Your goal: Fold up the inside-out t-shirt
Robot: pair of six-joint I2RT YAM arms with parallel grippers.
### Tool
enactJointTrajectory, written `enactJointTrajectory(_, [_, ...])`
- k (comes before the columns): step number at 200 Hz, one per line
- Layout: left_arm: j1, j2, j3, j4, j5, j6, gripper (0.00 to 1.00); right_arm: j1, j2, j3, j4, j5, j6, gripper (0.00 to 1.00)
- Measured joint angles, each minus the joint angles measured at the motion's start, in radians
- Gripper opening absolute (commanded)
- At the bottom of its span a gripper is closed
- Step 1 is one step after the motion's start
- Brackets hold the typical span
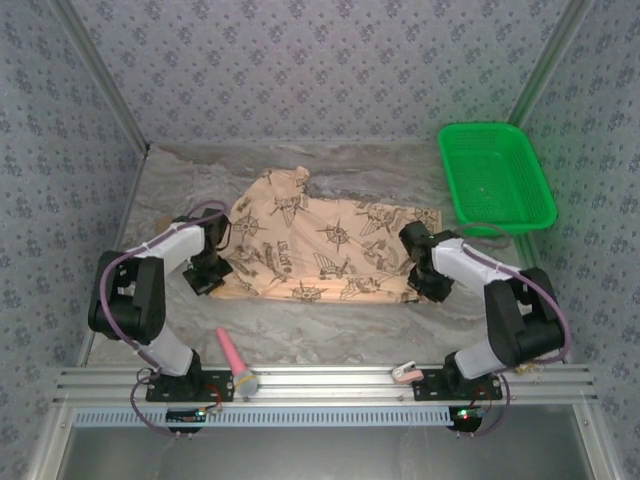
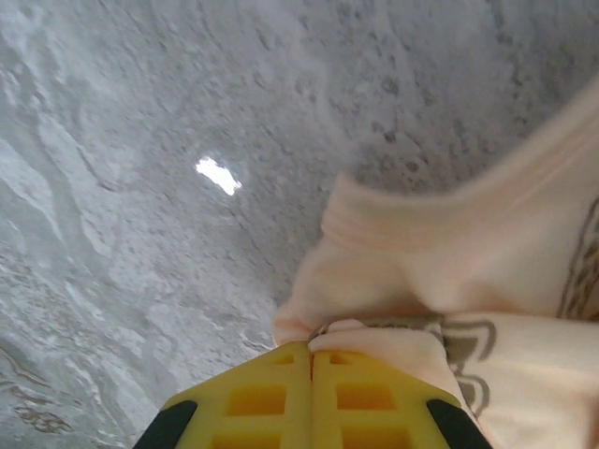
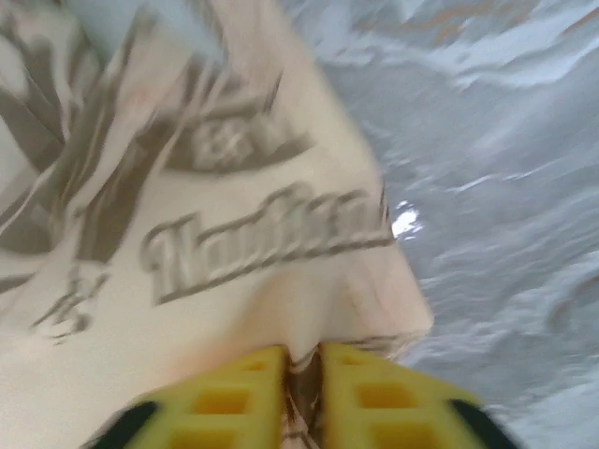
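Yellow fingers of the left gripper sit closest in the left wrist view. They are pressed together with a small fold of peach cloth nipped at their tips. That cloth is an edge of the inside-out t-shirt, which spreads away to the right over the grey marbled table, a stitched band showing just beyond the fold. From the right wrist, the right gripper has its own yellow fingers drawn close, leaving a narrow gap, and a corner of the same cloth is caught in that gap. Dark lettering and motifs run across the fabric to the left, blurred. From above, the t-shirt lies roughly flat in the middle of the table between the two arms, printed side up, with one flap reaching toward the back left. The left gripper is at its near-left edge and the right gripper at its near-right corner. A green basket stands at the back right, close to the shirt. A pink-handled tool lies near the left arm's base.
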Motion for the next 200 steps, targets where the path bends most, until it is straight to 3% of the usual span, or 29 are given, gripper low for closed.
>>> enactJointTrajectory(30, [0.024, 0.003, 0.016, -0.016, 0.008, 0.036, 0.21, 0.045, -0.055, 0.05, 0.001, 0.02, -0.201, 0.49])
enactJointTrajectory(69, [0.024, 0.003, 0.021, -0.03, 0.027, 0.038, 0.32, 0.318, -0.051, 0.174, 0.217, -0.091, -0.589, 0.52])
enactJointTrajectory(100, [0.024, 0.003, 0.02, -0.037, 0.028, 0.038, 0.33, 0.538, 0.046, 0.198, 0.499, -0.282, -0.946, 0.55])
enactJointTrajectory(126, [0.031, 0.003, 0.017, -0.036, 0.029, 0.045, 0.31, 0.66, 0.182, 0.198, 0.728, -0.418, -1.19, 0.55])
enactJointTrajectory(171, [0.043, 0.003, -0.008, -0.023, 0.034, 0.044, 0.23, 0.707, 0.462, 0.379, 0.893, -0.5, -1.363, 0.55])
enactJointTrajectory(200, [0.05, 0.003, -0.013, -0.006, 0.035, 0.045, 0.18, 0.708, 0.541, 0.439, 0.97, -0.497, -1.39, 0.52])
